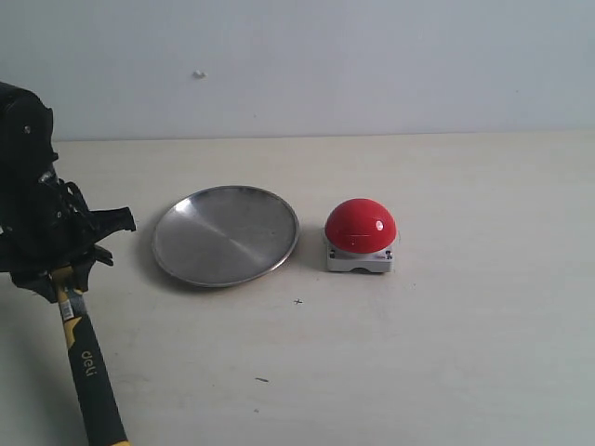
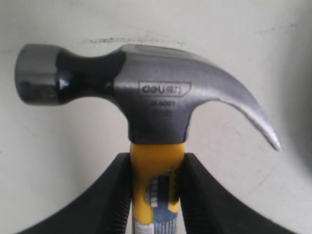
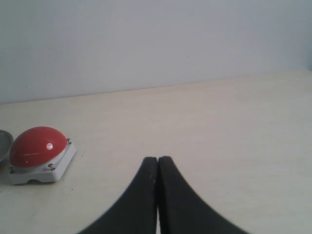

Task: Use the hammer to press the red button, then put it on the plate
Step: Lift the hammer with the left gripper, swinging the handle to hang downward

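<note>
1. The table was pale and wide. The plate and the red button sat on it.
2. The plate was round and made of silver metal. It lay flat between the left gripper and the red button, and nothing was on it.
3. The hammer was in the left gripper. In the exterior view its black and yellow handle ran from the gripper toward the bottom edge, leaning a little to the right. The head was hidden behind the gripper there. In the left wrist view the head sat across the handle, with the flat face on one end and the claw on the other.
4. The left gripper squeezed the yellow neck just under the head, one jaw on each side.
5. The red button sat just beside the plate, on the far side from the hammer. I think the hammer had to go sideways, right across the plate, to reach it.
6. The right gripper was closed tight and held nothing. It was well apart from the button.
</note>
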You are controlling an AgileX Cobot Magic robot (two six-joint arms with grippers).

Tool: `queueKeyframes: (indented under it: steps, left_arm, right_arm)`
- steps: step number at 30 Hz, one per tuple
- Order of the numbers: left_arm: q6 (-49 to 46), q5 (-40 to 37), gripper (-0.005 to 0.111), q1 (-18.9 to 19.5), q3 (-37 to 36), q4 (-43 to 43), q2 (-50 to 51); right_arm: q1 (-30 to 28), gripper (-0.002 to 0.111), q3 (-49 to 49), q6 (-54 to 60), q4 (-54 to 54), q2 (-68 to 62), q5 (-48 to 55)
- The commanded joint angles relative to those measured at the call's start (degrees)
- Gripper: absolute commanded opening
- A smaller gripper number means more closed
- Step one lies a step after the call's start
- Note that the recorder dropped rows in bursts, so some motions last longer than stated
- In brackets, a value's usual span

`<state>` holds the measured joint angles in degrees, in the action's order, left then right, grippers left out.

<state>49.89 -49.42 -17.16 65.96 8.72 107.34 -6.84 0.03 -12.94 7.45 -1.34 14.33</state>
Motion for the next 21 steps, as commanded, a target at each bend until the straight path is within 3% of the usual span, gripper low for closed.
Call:
queueKeyframes:
  steps: [1,21]
  left_arm:
    - [-0.22,3.75,0.0,-0.11,0.22,1.33,-0.79]
    - [-0.22,4.69,0.0,-0.11,0.22,1.6,-0.79]
  right_arm:
    - [-0.31,0.0,-0.03,0.42,0.41,0.39,-0.64]
    - [-0.31,0.0,-0.03,0.42,0.41,0.39,-0.64]
